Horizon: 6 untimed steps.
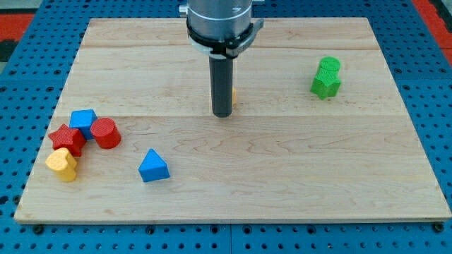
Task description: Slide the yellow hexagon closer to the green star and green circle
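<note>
My tip [222,114] beside yellow hexagon [232,95]

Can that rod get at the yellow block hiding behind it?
Probably yes. My tip stands right beside the yellow hexagon, which mostly hides behind the rod, with nothing between them. The green star and green circle lie to the view's right.

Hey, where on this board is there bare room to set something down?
Bare patches: the view's bottom right, below the green star and green circle; and between the blue triangle and my tip. Crowded: left edge, around the red star and yellow heart.
</note>
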Each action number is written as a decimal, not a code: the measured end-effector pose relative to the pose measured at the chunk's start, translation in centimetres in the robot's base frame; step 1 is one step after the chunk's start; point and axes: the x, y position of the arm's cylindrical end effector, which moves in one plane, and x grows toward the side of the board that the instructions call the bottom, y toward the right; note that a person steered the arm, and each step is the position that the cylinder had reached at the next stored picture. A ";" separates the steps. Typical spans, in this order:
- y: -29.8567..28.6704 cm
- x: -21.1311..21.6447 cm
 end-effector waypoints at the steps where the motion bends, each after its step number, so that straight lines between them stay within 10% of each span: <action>1: -0.9 -1.1; 2: -4.4 -1.3; 4: 9.3 -4.3; 6: -5.2 -3.6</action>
